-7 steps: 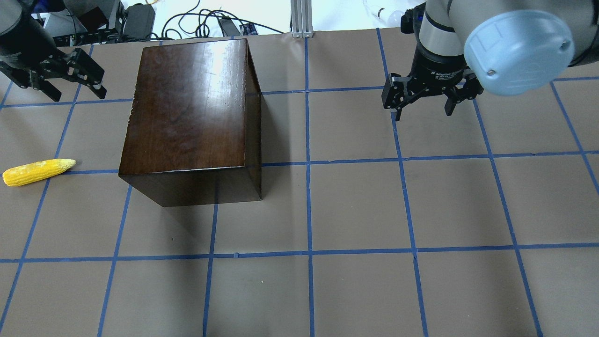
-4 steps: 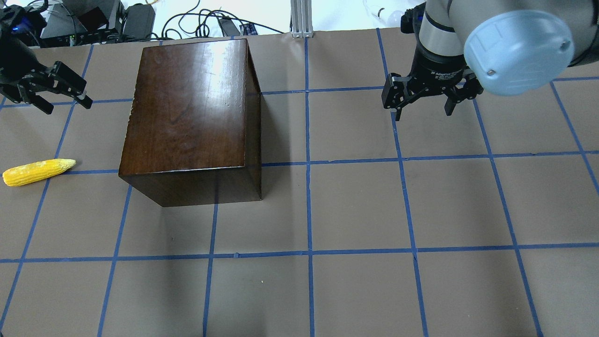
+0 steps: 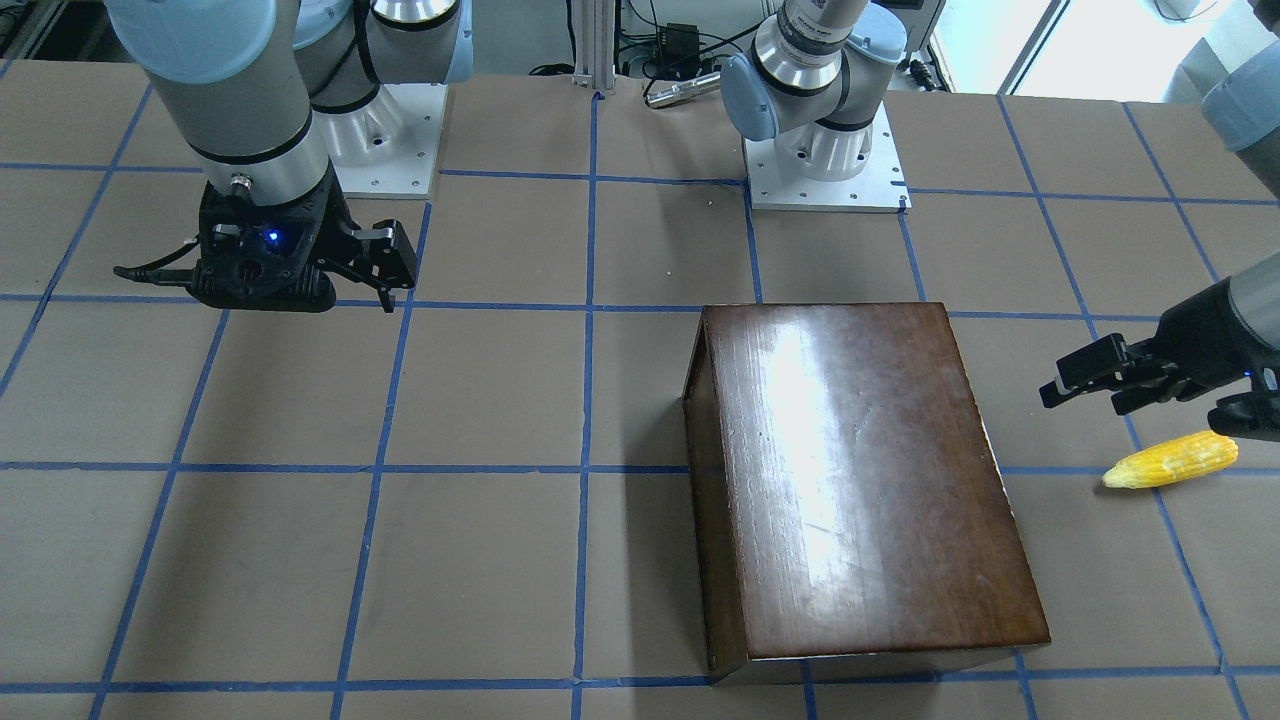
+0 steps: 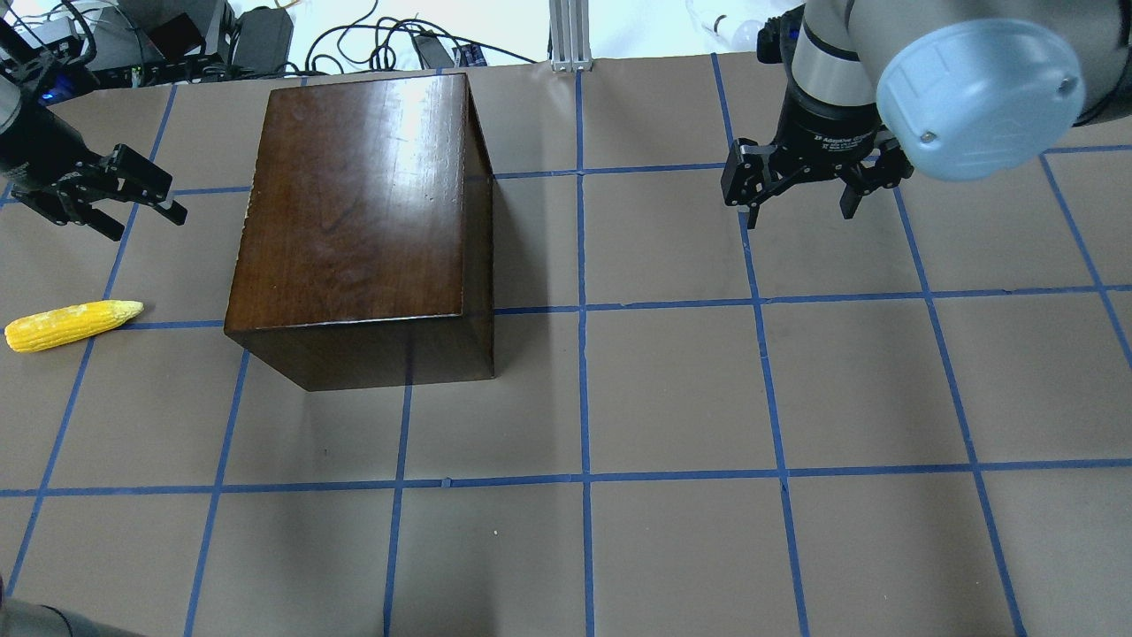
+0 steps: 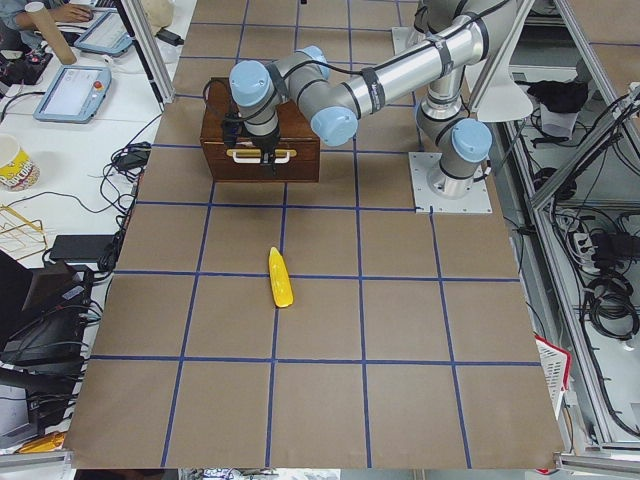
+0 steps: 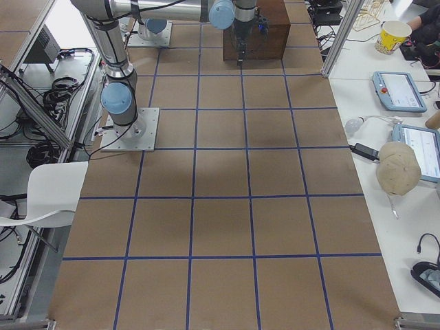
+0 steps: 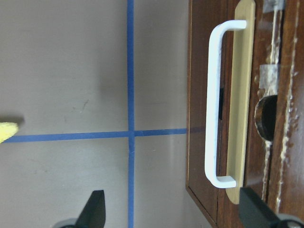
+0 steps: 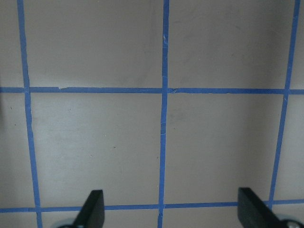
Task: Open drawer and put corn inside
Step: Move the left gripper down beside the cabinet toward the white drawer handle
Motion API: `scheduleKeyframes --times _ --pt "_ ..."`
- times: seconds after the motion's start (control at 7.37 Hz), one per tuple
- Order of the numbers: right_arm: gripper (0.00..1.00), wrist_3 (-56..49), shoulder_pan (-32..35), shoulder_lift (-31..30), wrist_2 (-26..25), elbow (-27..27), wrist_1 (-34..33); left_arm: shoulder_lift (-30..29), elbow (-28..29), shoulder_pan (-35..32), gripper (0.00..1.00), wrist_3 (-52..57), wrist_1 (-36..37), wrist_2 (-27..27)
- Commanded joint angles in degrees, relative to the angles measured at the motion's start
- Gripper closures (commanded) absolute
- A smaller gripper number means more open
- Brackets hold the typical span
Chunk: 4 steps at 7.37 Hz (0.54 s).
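Note:
The dark-brown box (image 4: pixel 354 212) stands on the table with its drawer shut. The drawer front (image 7: pixel 237 104) with a white handle (image 7: pixel 213 104) faces my left gripper; it also shows in the exterior left view (image 5: pixel 260 160). The yellow corn (image 4: pixel 71 325) lies on the table left of the box, but right of it in the front view (image 3: pixel 1170 460); its tip shows in the left wrist view (image 7: pixel 7 130). My left gripper (image 4: pixel 149 225) is open and empty, between the corn and the drawer front, apart from both. My right gripper (image 4: pixel 796 208) is open and empty, well right of the box.
Brown table (image 4: pixel 672 389) with a blue tape grid. Cables and power bricks (image 4: pixel 256 35) lie beyond the far edge behind the box. The right wrist view shows only bare table (image 8: pixel 95 142). The arm bases (image 3: pixel 825 160) stand at the robot's side.
My left gripper has shifted left and then down in the overhead view, ending closer to the corn, still open. The right arm, box and corn have not moved.

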Motion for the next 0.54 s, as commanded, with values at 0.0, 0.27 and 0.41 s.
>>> scheduleKeyframes --times 0.0,0.27,0.41 --pt "0.00 0.00 0.00 0.00 0.00 0.00 0.00 -1.81 -0.65 0.77 0.00 -0.01 1.75 -4.88" --pt "0.00 0.00 0.00 0.00 0.00 0.00 -0.09 -3.04 -0.56 0.77 0.00 -0.27 2.97 -5.52" --pt "0.00 0.00 0.00 0.00 0.00 0.00 0.00 -3.57 -0.48 0.77 0.00 -0.36 3.59 -5.87"
